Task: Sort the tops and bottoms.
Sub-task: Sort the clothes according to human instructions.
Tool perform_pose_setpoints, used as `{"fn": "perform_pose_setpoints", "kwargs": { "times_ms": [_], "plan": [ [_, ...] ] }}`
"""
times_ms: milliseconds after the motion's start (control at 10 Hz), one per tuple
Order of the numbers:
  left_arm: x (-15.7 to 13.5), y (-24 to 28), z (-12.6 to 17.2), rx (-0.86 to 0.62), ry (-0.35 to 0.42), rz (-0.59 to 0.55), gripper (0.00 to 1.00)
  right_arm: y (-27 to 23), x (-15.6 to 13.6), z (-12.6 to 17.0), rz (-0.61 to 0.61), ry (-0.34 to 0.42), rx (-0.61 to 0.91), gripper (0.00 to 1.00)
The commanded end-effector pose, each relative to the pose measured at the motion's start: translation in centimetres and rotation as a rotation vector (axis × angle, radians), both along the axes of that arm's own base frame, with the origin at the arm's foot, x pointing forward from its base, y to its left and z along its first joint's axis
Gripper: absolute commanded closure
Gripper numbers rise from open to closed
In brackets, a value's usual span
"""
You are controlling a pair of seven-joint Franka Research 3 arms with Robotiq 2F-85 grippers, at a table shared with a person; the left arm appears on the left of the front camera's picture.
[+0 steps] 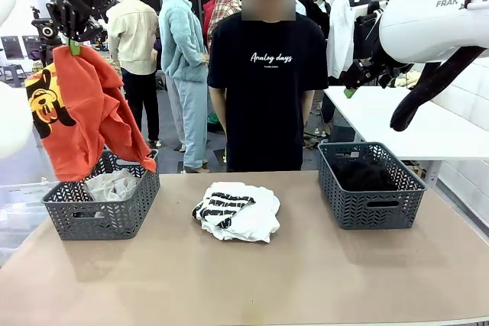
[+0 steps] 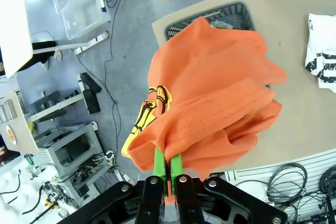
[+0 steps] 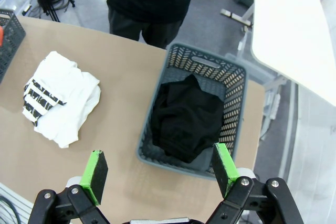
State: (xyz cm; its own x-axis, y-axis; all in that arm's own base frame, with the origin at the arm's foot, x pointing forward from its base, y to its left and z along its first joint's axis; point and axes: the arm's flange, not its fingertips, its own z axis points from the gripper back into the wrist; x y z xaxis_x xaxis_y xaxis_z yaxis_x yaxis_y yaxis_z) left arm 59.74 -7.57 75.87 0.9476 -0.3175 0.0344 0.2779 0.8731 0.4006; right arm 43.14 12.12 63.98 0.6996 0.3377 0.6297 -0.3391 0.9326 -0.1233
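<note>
The orange-red T-shirt point(image 1: 84, 112) hangs high in the air, bunched, its yellow and black print turned toward the table's outer side and its lowest hem brushing the rim of the left basket point(image 1: 99, 219). The left gripper point(image 2: 168, 169) has it by a thin fold of cloth, green pads pressed tight together on the fabric. Below, white tops point(image 1: 114, 185) already lie in that basket. The striped and white pile point(image 1: 237, 210) waits mid-table in front of the person point(image 1: 263, 74), and the black bottoms point(image 3: 186, 116) sit in the right basket point(image 3: 231, 93). The right gripper point(image 3: 159, 166) hovers above that basket with its jaws spread wide and empty. Here is the worry: from the wrist view much of the shirt hangs past the table edge, over the floor. Let go from here and it could slide off the rim and drop outside. That small pinch could also slip early if the arm swings.
</note>
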Motion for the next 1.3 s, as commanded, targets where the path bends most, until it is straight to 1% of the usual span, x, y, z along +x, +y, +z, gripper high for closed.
{"fn": "perform_pose_setpoints", "kwargs": {
  "times_ms": [0, 200, 300, 500, 600, 700, 800, 900, 1000, 1100, 1200],
  "plan": [
    [-0.3, 0.6, 0.6, -0.002, -0.015, 0.012, 1.0, 0.1, 0.0, -0.1, -0.01, -0.001, -0.019, 0.0],
    [0.0, 0.1, 0.0, 0.0, -0.001, 0.002, 1.0, 0.1, 0.0, -0.1, -0.01, -0.001, -0.019, 0.0],
    [0.5, -0.9, -3.1, -0.029, 0.076, 0.0, 1.0, 0.1, 0.0, -0.1, -0.01, -0.001, -0.019, 0.0],
    [-0.6, 0.1, -8.8, -0.02, 0.193, 0.068, 1.0, 0.1, 0.0, -0.1, -0.01, -0.001, -0.019, 0.0],
    [-1.0, 1.0, -12.2, 0.001, 0.265, 0.149, 1.0, 0.1, 0.0, -0.1, -0.01, -0.001, -0.019, 0.0],
    [-1.1, 2.1, -15.4, -0.008, 0.295, 0.216, 1.0, 0.1, 0.0, -0.1, -0.01, -0.001, -0.019, 0.0],
    [-1.0, 2.7, -17.0, -0.044, 0.245, 0.254, 1.0, 0.1, 0.0, -0.1, -0.01, -0.001, -0.019, 0.0],
    [-0.7, 3.1, -18.3, -0.072, 0.172, 0.264, 1.0, 0.1, 0.0, -0.1, -0.01, -0.001, -0.019, 0.0],
    [-0.4, 3.2, -19.4, -0.116, 0.145, 0.28, 1.0, 0.1, 0.0, -0.1, -0.01, -0.001, -0.019, 0.0],
    [-0.4, 2.9, -20.2, -0.164, 0.165, 0.284, 1.0, 0.1, 0.0, -0.1, -0.01, -0.001, -0.019, 0.0],
    [-0.2, 2.8, -18.4, -0.247, 0.235, 0.407, 1.0, 0.1, 0.0, -0.1, -0.01, -0.001, -0.019, 0.0]
  ]
}}
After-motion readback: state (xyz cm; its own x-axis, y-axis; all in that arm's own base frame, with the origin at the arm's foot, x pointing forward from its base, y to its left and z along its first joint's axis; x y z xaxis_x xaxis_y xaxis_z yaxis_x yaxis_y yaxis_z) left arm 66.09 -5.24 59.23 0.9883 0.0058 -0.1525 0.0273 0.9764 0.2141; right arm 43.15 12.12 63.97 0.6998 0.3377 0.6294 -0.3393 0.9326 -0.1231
